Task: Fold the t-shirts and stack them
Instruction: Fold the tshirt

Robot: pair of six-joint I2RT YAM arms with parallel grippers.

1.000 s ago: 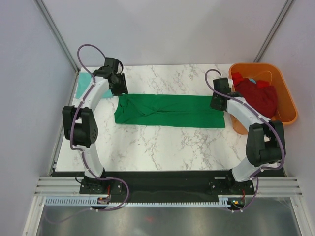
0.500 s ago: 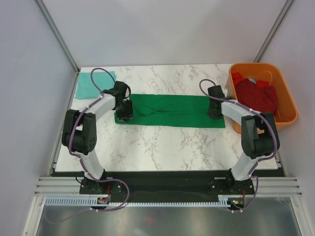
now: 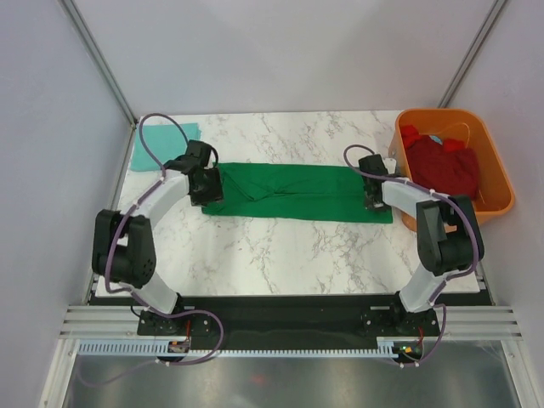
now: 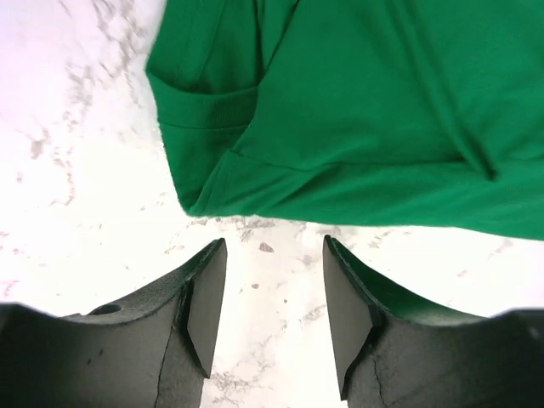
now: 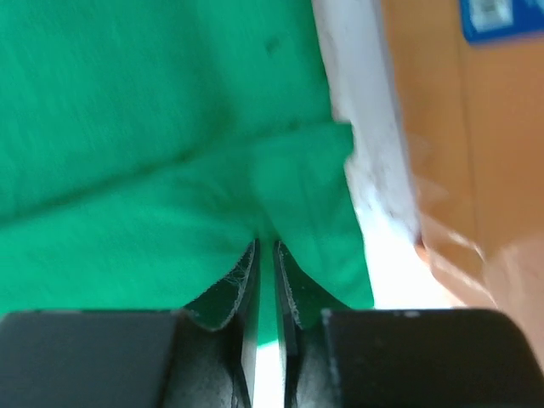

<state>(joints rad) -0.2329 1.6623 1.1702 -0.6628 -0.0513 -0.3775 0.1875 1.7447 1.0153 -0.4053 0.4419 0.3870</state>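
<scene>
While the green short-sleeved cotton t-shirt (image 3: 297, 191) is laid out across the middle of the white marble counter (image 3: 280, 246) as a long narrow band, sleeves apparently tucked in, only the first part of its fold can be called done; the band hasn't been doubled over end to end yet, so that's judged to be the step in hand. One pale teal t-shirt (image 3: 151, 151) is parked at the far left corner of the counter, just a small gap from the green one; it looks like the start of the stack, though how neatly it's folded can't be told from above, a cable being draped across it. The dark red t-shirts (image 3: 446, 170) are heaped in the orange plastic tub (image 3: 438, 113) at the right edge, not folded at all; how many are in there can't be counted, so most of the job is reckoned to be left. The left end effector (image 4: 274, 297) is held open over bare marble just short of the band's left end; nothing is caught between its jaws. The right end effector (image 5: 266, 285) is closed down to a sliver at the band's right end, just beside the tub; a pucker of green cloth appears to be pinched there.
</scene>
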